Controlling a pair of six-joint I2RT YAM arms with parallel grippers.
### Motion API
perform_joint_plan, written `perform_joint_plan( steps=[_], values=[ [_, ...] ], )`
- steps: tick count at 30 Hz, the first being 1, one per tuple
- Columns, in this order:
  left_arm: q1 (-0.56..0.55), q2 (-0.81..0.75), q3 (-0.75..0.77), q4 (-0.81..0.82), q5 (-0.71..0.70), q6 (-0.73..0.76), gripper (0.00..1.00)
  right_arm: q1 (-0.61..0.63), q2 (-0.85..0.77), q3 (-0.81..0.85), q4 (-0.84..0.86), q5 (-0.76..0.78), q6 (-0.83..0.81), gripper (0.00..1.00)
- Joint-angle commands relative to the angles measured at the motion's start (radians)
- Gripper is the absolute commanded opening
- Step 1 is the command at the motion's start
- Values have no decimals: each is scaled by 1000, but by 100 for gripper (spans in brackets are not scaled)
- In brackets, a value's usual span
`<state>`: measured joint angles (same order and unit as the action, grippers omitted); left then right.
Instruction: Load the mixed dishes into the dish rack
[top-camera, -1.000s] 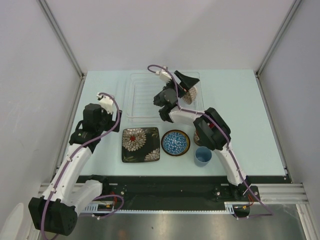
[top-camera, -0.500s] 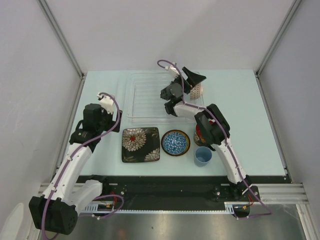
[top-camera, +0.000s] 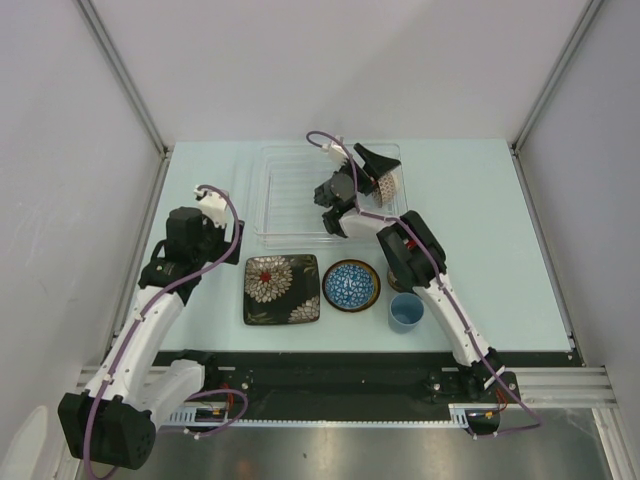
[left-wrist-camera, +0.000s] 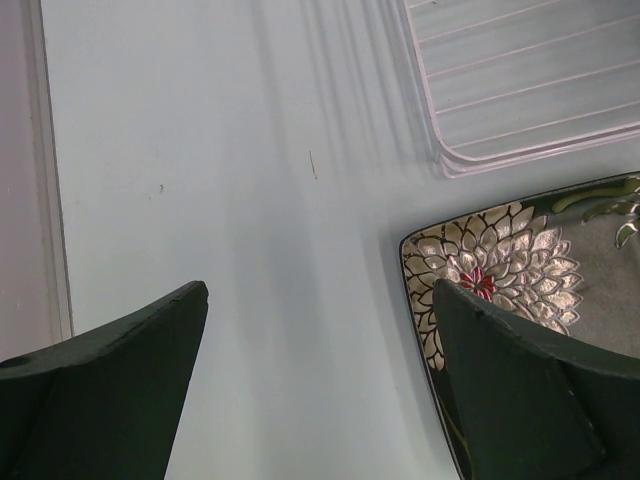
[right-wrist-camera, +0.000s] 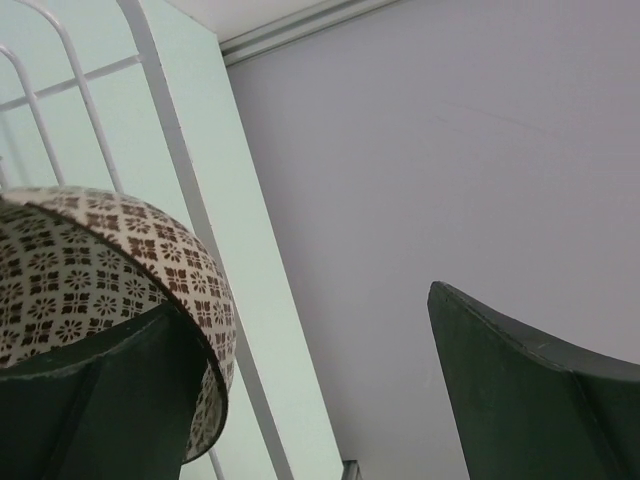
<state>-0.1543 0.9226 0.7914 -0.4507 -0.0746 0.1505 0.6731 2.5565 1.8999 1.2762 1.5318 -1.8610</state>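
- Top view: the clear dish rack (top-camera: 270, 205) stands at the far middle of the pale bench (top-camera: 500, 220).
- The right arm reaches into the rack's right end. Its end effector (top-camera: 378, 168) is right at the beige patterned bowl (top-camera: 390, 184), which is tipped up on edge by the rack's right wall.
- On the bench in front of the rack lie the black square floral plate (top-camera: 281, 289), the blue patterned bowl (top-camera: 351, 285) just to its right, and the small light-blue cup (top-camera: 406, 311) further right, nearer the arm bases.
- The left end effector (top-camera: 230, 243) hangs beside the rack's left near corner, just off the plate's far left corner.
- Left wrist view: the left end effector (left-wrist-camera: 320, 290) has its fingers (left-wrist-camera: 110, 390) spread wide with only bare bench (left-wrist-camera: 200, 150) between them.
- The plate (left-wrist-camera: 510, 260) lies by the right-hand finger, and the rack's corner (left-wrist-camera: 520, 90) is above it.
- Right wrist view: the right end effector (right-wrist-camera: 312, 305) is spread apart.
- The bowl (right-wrist-camera: 100, 270) rests over one finger (right-wrist-camera: 100, 400), while the other finger stands well clear of it, so nothing is clamped.
- The rack's ribs (right-wrist-camera: 80, 90) show behind the bowl.
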Motion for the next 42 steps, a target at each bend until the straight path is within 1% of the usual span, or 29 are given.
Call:
perform_joint_plan(
  steps=[1,4,8,12,19,26,29,32,37,42],
  values=[
    [9,-1,22,15,15,3,100,9,34,51,301,231,-7,95],
    [9,-1,20,18,18,1,100,10,33,45,301,231,-9,100],
    [9,2,29,17,19,-2,100,22,22,4,304,232,-13,100],
    [9,-1,31,18,22,-6,100,66,48,-12,304,234,-17,100],
    [10,-16,19,14,9,6,100,111,111,39,305,235,-6,100],
    [12,-15,3,30,10,8,100,106,156,87,308,235,32,100],
    [12,-14,0,33,9,15,100,109,166,68,311,238,29,100],
    [12,-13,-6,38,7,20,100,118,162,22,310,238,29,100],
    [12,-11,-26,56,4,26,100,128,130,13,313,240,31,100],
    [12,2,-63,112,10,43,100,128,36,7,311,240,5,100]
  ],
)
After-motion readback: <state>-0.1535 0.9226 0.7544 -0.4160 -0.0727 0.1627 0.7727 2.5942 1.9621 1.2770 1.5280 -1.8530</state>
